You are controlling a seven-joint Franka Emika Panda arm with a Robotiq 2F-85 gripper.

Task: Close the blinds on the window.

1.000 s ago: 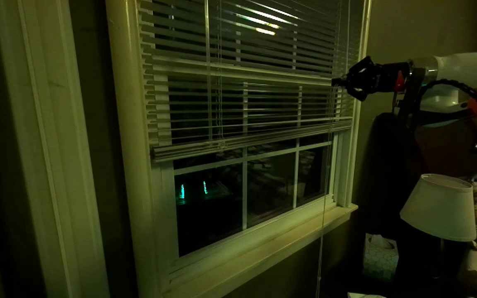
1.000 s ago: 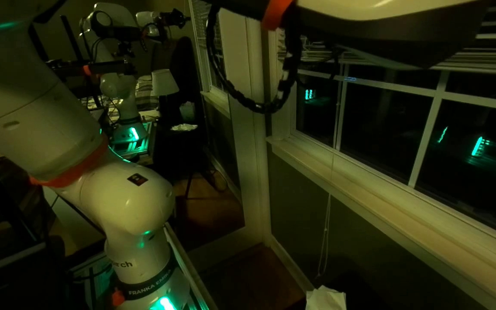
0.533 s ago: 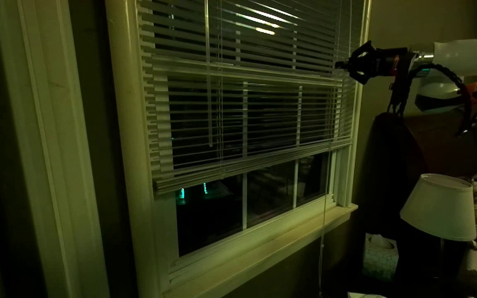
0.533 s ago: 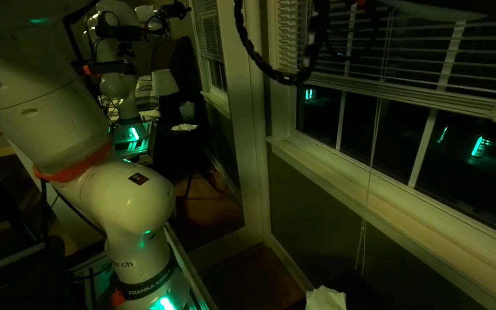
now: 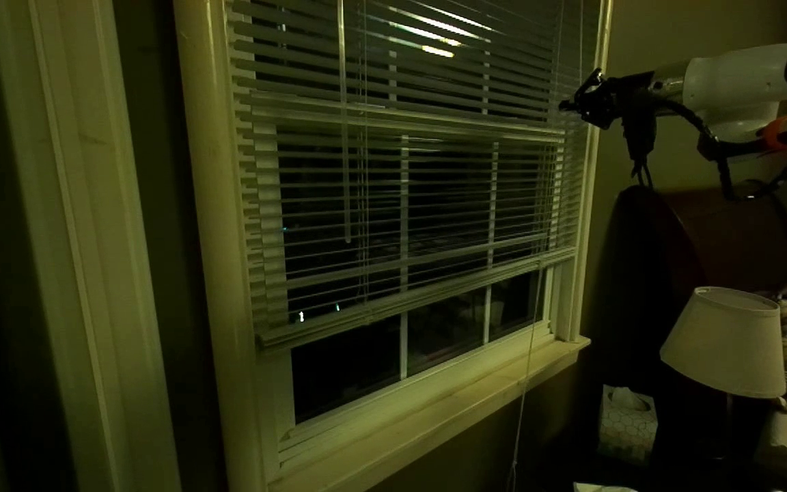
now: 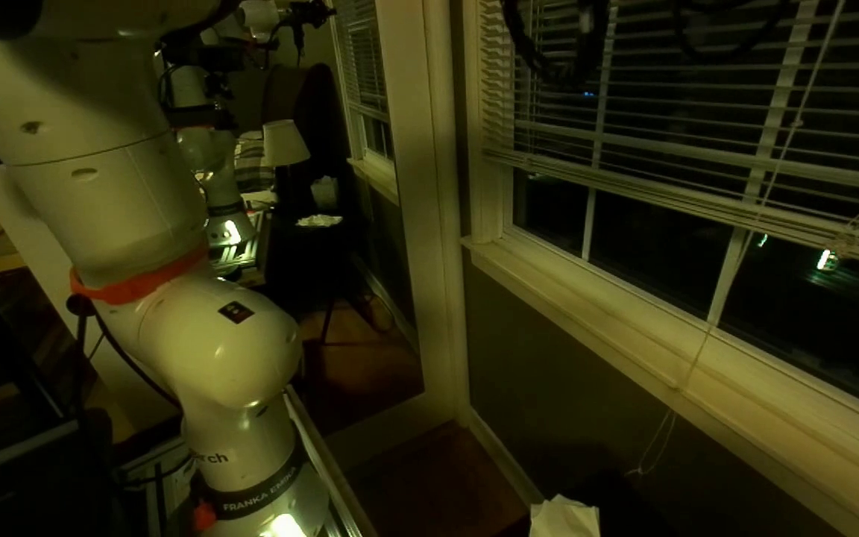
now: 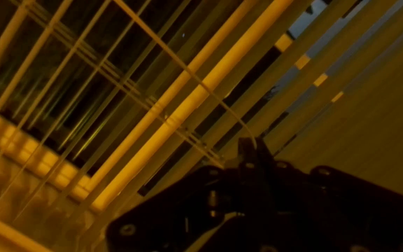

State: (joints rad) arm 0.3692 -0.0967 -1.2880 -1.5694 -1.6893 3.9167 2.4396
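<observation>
Operator: Anything in the grip?

Spotter: Yes. Your end effector point(image 7: 253, 144) is pinched together on the lift cord point(image 7: 201, 83); the wrist view shows it running right into the pinch.

Operator: And the horizontal blinds point(image 5: 448, 183)?

Spotter: In an exterior view, they hang across the window point(image 5: 404, 342), slats point(image 5: 305, 76) running lengthwise along the wall, with your end effector at their right-hand end. Their bottom rail point(image 5: 407, 301) lies below your grip and stretches away to that view's left, well above the sill point(image 5: 434, 410), bare panes point(image 5: 448, 328) between. I'd judge the lowering partway done.

Operator: Which way now?

Spotter: The rail should sink only as the cord goes up, so raise the end effector and let it feed towards the window's top. Drag sideways and it may bind; loosen your pinch and the rail could drop fast. You can see dark gaps between slats, so tilting them may be a separate job.
</observation>
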